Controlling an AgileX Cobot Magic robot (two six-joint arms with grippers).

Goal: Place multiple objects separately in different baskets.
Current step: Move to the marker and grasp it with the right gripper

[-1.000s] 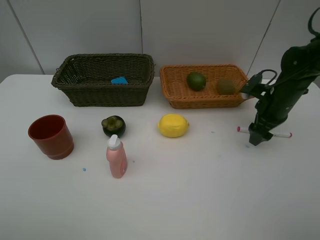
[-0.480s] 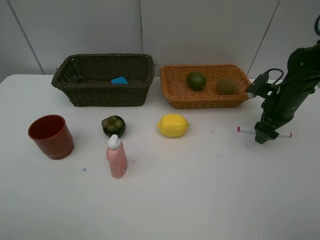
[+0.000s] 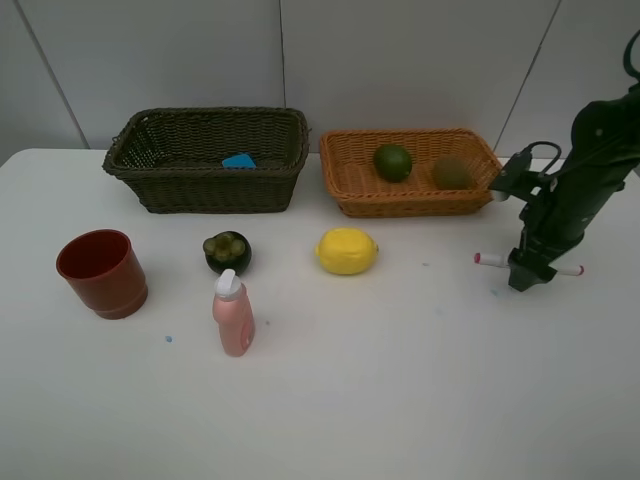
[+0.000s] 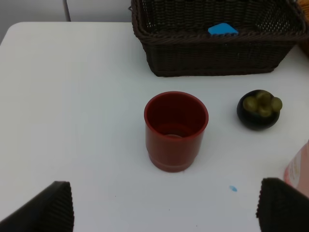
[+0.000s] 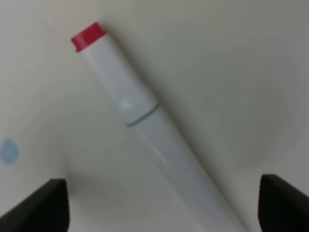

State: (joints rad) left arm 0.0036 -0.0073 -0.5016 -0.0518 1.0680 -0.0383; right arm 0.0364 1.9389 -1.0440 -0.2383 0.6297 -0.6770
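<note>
Right now the right tool (image 3: 527,275) hangs low over the white marker (image 3: 488,259), which lies flat on the tabletop (image 3: 400,400) at the right side, just in front of the orange basket (image 3: 400,200). Its jaws are spread, one on each side of the marker (image 5: 140,111), and nothing is pinched. The left tool (image 4: 166,210) is spread too and empty, looking down on the red cup (image 4: 176,130).

The main risk is probably the close itself. In the right wrist view the marker runs slantwise between the jaws rather than square across them. A squeeze could turn the round barrel, roll it away, or catch it near one end so that it droops. If the tool goes lower, its tips may scrape the tabletop.

The carry looks risky as well. The blue eraser (image 3: 239,160) lies in the dark basket (image 3: 205,190), while the lime (image 3: 393,161) and kiwi (image 3: 452,172) lie in the orange one, so the marker likely belongs far left. A weak pinch could drop it on that long reach, perhaps into the orange basket, and the arm sits near that basket's right corner and could nudge it.
</note>
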